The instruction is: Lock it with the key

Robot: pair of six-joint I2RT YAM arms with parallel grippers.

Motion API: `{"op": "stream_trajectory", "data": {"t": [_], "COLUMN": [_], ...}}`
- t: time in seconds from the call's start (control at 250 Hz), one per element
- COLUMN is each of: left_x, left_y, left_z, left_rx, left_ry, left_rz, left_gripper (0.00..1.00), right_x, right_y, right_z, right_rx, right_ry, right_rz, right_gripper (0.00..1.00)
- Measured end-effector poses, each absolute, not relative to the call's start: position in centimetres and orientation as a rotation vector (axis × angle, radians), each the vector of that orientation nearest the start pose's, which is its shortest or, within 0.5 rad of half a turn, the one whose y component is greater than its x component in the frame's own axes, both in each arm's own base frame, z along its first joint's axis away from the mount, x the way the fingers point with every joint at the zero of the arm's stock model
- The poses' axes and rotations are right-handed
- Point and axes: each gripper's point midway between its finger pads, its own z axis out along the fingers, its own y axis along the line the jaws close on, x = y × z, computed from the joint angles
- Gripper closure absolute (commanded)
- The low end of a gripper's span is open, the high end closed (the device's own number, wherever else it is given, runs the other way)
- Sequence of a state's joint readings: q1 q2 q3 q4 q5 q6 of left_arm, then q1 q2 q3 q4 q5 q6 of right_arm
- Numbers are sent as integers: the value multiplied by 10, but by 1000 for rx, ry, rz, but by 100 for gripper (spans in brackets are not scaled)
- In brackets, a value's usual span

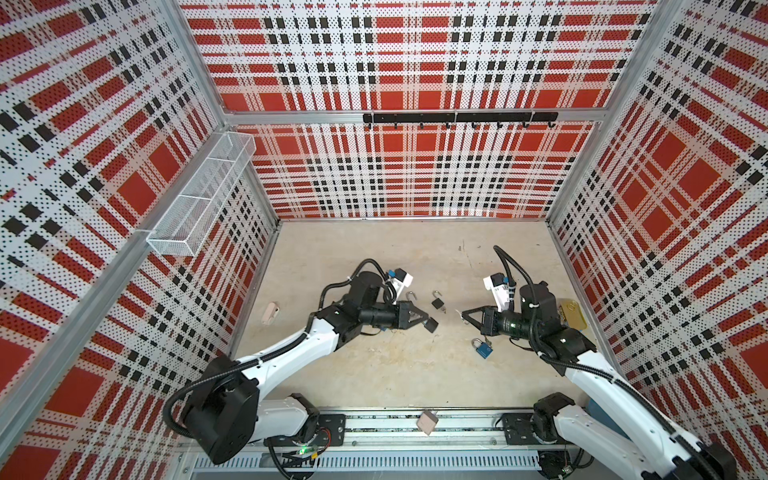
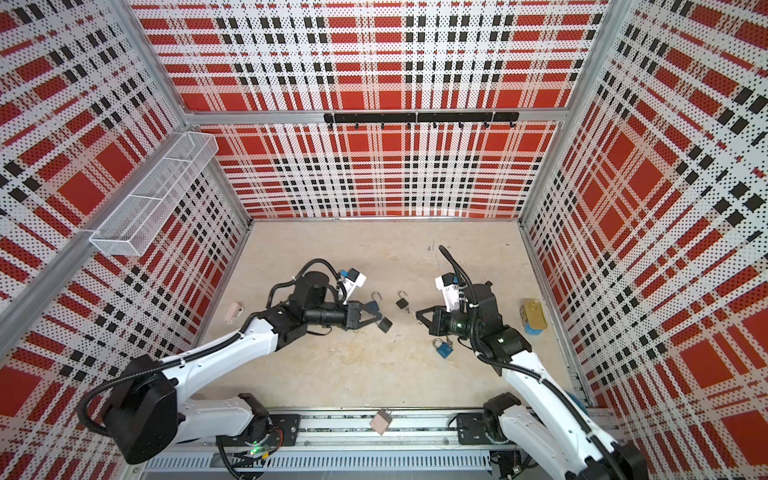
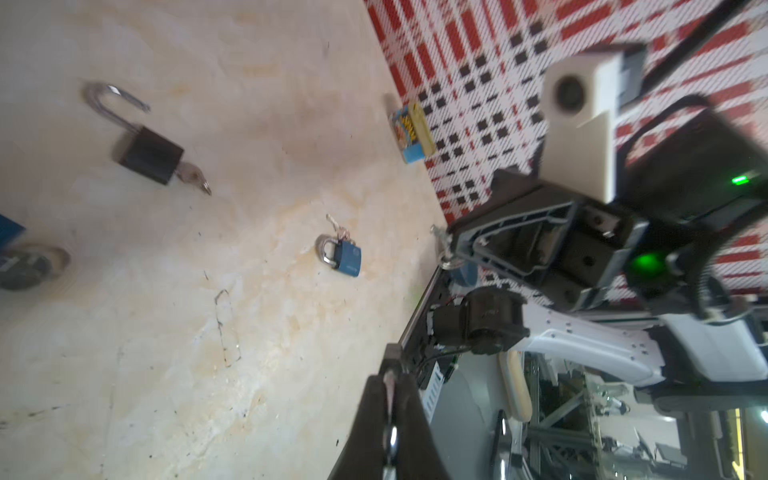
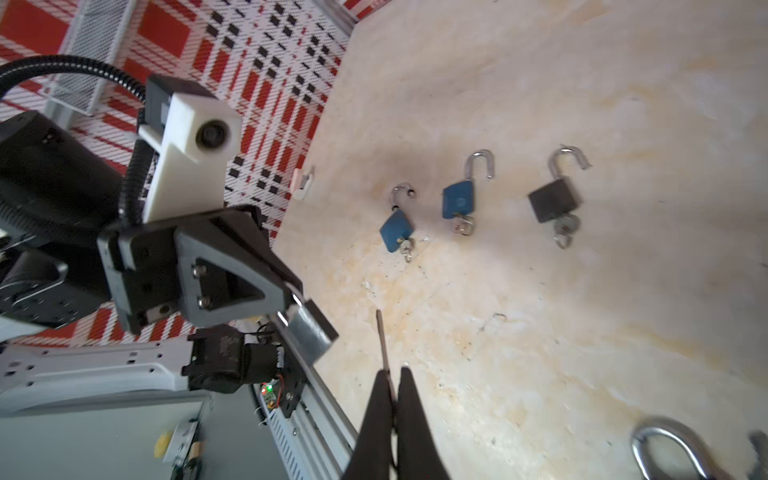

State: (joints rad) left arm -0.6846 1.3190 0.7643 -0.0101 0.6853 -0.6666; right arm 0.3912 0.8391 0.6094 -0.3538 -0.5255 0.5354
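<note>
Near the black padlock [image 4: 309, 332] clamped in the left gripper [image 1: 425, 319], but apart from it, the key [image 4: 380, 332] sticks out of the right gripper's [image 1: 465, 315] pinch. Best square the blade to the padlock's underside before pushing in.

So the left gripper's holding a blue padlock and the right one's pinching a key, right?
No, the padlock in the left gripper is black, not blue; both top views show it. The right gripper is pinching a key.

Table [image 1: 395, 374] matt, stained; held padlock [image 1: 431, 324] body shiny.
</note>
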Motion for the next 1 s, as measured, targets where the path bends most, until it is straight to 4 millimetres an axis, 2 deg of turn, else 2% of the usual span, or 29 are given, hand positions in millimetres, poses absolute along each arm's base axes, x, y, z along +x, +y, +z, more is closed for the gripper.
{"op": "stream_trajectory", "data": {"t": [0.14,0.312,0.412,0.488,0.632,0.784,1.0], "left_x": [196,186,188,188,186,187,194], "left_y": [-340,-368,-388,-395,-398,-398,-405], "left_z": [135,101,89,81,67,49,48], "left_rx": [571,654,698,723,736,735,756], "left_ry": [2486,2589,2615,2623,2653,2699,2696], "left_rz": [-1388,-1338,-1336,-1325,-1296,-1263,-1251], "left_gripper": [100,100,100,100,100,100,100], "right_x": [217,203,198,195,187,185,187], "right_y": [165,150,146,144,142,149,161], "right_z": [171,156,155,153,136,122,107], "right_rx": [-83,-35,-25,-24,-22,-58,-86], "right_ry": [2361,2446,2451,2447,2499,2563,2621], "right_rz": [938,861,842,836,806,778,757], "right_gripper": [100,100,100,100,100,100,100]}}
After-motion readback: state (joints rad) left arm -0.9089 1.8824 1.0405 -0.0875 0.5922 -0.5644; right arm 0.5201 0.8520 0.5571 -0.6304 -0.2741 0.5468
